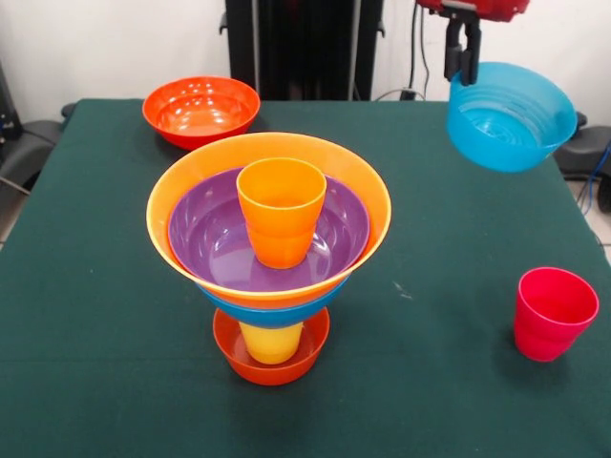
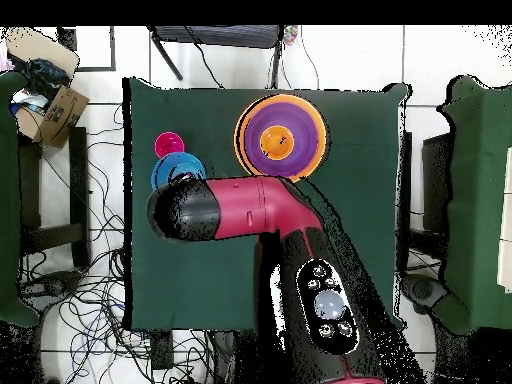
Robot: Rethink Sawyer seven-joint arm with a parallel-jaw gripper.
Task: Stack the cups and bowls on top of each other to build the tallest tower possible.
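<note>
The tower [image 1: 270, 239] stands mid-table: a small red-orange bowl [image 1: 272, 363] at the base holds a yellow cup [image 1: 271, 342], with a blue bowl [image 1: 272, 313], a large light orange bowl [image 1: 181, 191], a purple bowl [image 1: 205, 243] and an orange cup [image 1: 281, 210] above. It also shows in the overhead view [image 2: 280, 137]. My gripper [image 1: 464, 74] is shut on the rim of the small teal-blue bowl [image 1: 506, 119], held tilted above the table's far right corner. A pinkish red cup [image 1: 554, 313] stands upright at the right. No blue cup shows.
A medium red-orange bowl [image 1: 201, 109] sits at the far left of the green table [image 1: 95, 305]. In the overhead view the arm [image 2: 260, 210] crosses the table, with the teal-blue bowl [image 2: 170, 170] and red cup [image 2: 168, 145] beside its end.
</note>
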